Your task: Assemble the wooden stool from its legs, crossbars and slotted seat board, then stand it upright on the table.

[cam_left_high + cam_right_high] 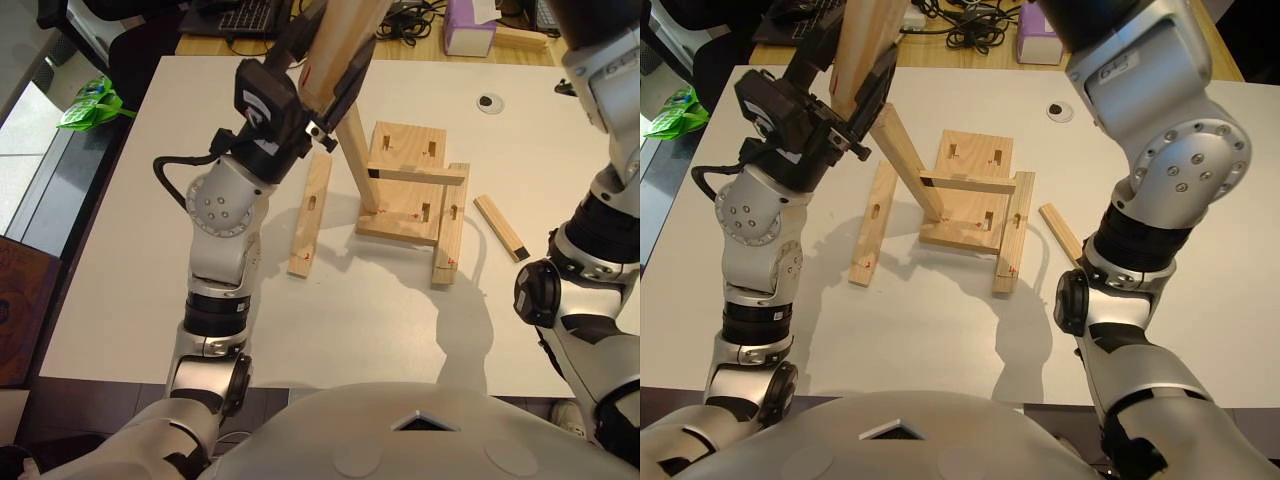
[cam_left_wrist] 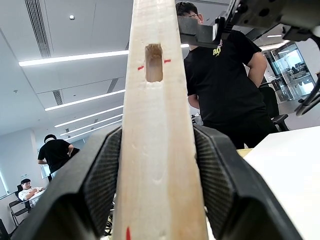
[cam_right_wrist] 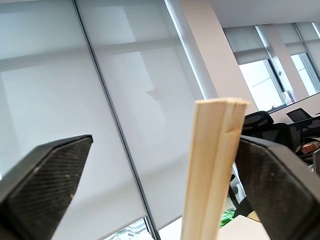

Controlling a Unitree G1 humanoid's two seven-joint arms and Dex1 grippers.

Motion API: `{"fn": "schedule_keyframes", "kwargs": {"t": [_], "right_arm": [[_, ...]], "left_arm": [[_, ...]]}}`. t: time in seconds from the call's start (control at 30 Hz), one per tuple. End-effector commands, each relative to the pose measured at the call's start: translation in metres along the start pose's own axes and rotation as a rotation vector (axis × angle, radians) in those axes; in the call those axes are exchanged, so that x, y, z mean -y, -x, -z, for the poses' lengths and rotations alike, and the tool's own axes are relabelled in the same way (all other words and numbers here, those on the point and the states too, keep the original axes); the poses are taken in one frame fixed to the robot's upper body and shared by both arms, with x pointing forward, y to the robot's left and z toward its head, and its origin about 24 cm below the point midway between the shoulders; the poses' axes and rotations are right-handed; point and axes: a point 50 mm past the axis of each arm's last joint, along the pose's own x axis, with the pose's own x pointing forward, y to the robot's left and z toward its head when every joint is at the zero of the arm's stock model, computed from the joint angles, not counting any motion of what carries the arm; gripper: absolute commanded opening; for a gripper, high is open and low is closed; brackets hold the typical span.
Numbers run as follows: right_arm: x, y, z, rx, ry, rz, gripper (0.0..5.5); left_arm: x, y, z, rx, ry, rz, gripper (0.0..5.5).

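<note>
At the left, the left gripper (image 2: 157, 135) is high above the table (image 1: 120, 300) and points up. Its fingers (image 2: 102, 185) are clamped on both sides of a raised leg (image 1: 340, 45), which has a slot and red marks on its broad face. Below the gripper a slanted leg (image 1: 358, 160) goes down to the seat (image 1: 408, 145); it is not the same piece as the raised one. Left of the seat, a loose leg (image 1: 310, 215) lies flat on the table, near it. The seat lies flat around the middle of the table, with its slots facing up. A crossbar (image 1: 420, 176) runs from the slanted leg to the right and meets a side leg (image 1: 452, 225), which lies along the right edge of the seat. Further right, apart from the rest, a short crossbar (image 1: 500, 227) lies on the table. The right gripper (image 3: 165, 140) is held high, with its fingers (image 3: 45, 175) spread wide. The end of a wood piece (image 3: 212, 165) stands between them, close to one finger, and I cannot tell if they touch.
</note>
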Motion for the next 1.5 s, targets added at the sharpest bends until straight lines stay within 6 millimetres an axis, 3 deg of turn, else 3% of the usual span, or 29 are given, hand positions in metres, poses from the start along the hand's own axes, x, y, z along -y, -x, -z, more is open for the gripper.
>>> {"fn": "schedule_keyframes", "kwargs": {"t": [0.03, 0.6, 0.87, 1.0, 1.03, 1.33, 1.43, 1.5], "right_arm": [[-0.001, -0.004, -0.005, 0.021, 0.011, 0.000, 4.23], [0.002, -0.003, -0.003, 0.000, 0.006, 0.014, 1.14], [0.001, 0.002, -0.003, 0.018, -0.001, 0.009, 1.07], [0.002, 0.006, -0.011, 0.139, -0.033, 0.021, 1.05], [0.004, 0.008, -0.017, 0.204, -0.052, 0.027, 1.05], [0.019, 0.027, -0.038, 0.452, -0.031, 0.160, 1.04], [0.024, 0.043, -0.050, 0.472, 0.088, 0.233, 1.04], [0.025, 0.058, -0.059, 0.466, 0.207, 0.300, 1.04]], "left_arm": [[0.004, -0.002, -0.002, 0.016, -0.003, 0.015, 2.15], [0.003, -0.002, -0.005, 0.032, -0.046, 0.010, 2.12], [-0.009, -0.001, 0.000, 0.007, -0.120, -0.030, 2.09], [-0.021, -0.004, -0.003, 0.018, -0.163, -0.067, 2.09], [-0.022, -0.005, -0.005, 0.027, -0.169, -0.080, 2.46], [-0.036, -0.012, -0.028, 0.117, -0.219, -0.187, 3.71], [-0.056, 0.014, -0.030, 0.048, -0.248, -0.294, 4.03], [-0.058, 0.045, -0.004, -0.169, -0.217, -0.281, 4.03]]}}
